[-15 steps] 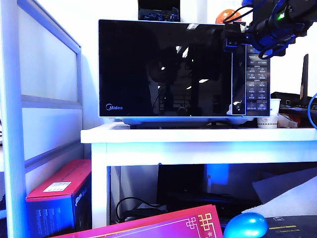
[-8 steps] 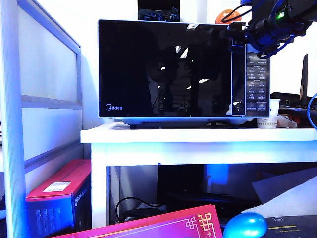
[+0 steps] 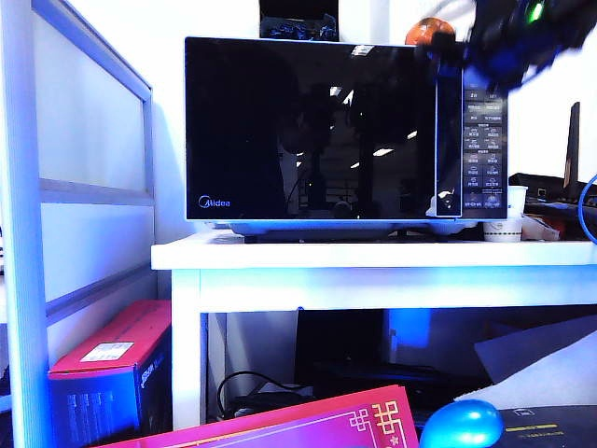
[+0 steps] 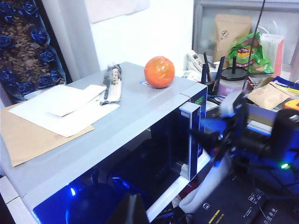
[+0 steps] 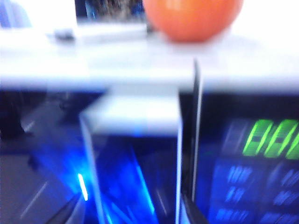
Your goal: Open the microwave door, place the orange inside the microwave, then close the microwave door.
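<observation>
Two grippers serve us: the right gripper (image 4: 216, 140), jaw state unreadable through blur, hangs at the handle (image 5: 133, 154) of the shut microwave door (image 3: 312, 131), the orange (image 4: 159, 72) rests atop the microwave (image 4: 93, 135), while the left gripper stays unseen.

1. The right gripper (image 3: 457, 58), by the microwave's (image 3: 345, 131) upper right corner, is rising from where it was a second ago and blurring with motion.
2. Its jaws are now narrower than a second ago.
3. The orange (image 3: 422, 31) on the microwave is showing more fully.
</observation>
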Tool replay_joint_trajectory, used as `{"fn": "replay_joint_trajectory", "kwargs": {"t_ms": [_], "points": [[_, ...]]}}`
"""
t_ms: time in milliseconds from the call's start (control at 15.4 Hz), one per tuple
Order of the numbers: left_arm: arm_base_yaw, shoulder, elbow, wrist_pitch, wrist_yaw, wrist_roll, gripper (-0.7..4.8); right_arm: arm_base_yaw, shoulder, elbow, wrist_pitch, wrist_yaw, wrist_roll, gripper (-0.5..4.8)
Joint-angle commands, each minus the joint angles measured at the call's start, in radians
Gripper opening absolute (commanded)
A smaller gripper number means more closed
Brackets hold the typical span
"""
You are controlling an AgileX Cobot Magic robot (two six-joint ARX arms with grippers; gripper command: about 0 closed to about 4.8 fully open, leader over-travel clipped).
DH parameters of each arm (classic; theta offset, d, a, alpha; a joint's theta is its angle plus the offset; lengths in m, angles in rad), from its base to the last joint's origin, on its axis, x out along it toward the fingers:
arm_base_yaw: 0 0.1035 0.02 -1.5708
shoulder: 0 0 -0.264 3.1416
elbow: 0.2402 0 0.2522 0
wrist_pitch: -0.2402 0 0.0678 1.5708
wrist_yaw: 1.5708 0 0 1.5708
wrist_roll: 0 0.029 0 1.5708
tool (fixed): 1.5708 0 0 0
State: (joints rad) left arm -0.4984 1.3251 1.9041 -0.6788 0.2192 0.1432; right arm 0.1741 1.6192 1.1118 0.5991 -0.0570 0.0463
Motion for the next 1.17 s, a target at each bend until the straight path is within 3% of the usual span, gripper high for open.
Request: {"fn": "replay_joint_trajectory", "kwargs": {"t_ms": [65,389,454,519,778,843,973,1168], "points": [[0.000,-0.003,0.000,0.003,0.002,0.006,-0.03,0.001,-0.049,0.006,-0.009,0.004,0.001,2.65],[0.000,-0.003,0.000,-0.008,0.002,0.006,-0.03,0.001,-0.001,0.008,0.007,0.040,0.001,2.67],[0.000,-0.003,0.000,-0.008,0.002,0.006,-0.03,0.001,0.023,0.008,0.036,0.040,0.001,3.16],[0.000,-0.003,0.000,-0.008,0.002,0.006,-0.03,0.001,0.040,0.008,0.060,0.044,0.001,3.27],[0.000,-0.003,0.000,-0.008,0.002,0.006,-0.03,0.001,0.080,0.016,0.091,0.085,0.001,3.23],[0.000,-0.003,0.000,-0.008,0.002,0.006,-0.03,0.001,0.086,0.016,0.103,0.085,0.001,3.07],[0.000,-0.003,0.000,-0.008,0.002,0.006,-0.03,0.001,0.087,0.016,0.102,0.083,0.000,1.75],[0.000,-0.003,0.000,-0.009,0.002,0.006,-0.03,0.001,0.085,0.016,0.102,0.076,-0.002,1.67]]}}
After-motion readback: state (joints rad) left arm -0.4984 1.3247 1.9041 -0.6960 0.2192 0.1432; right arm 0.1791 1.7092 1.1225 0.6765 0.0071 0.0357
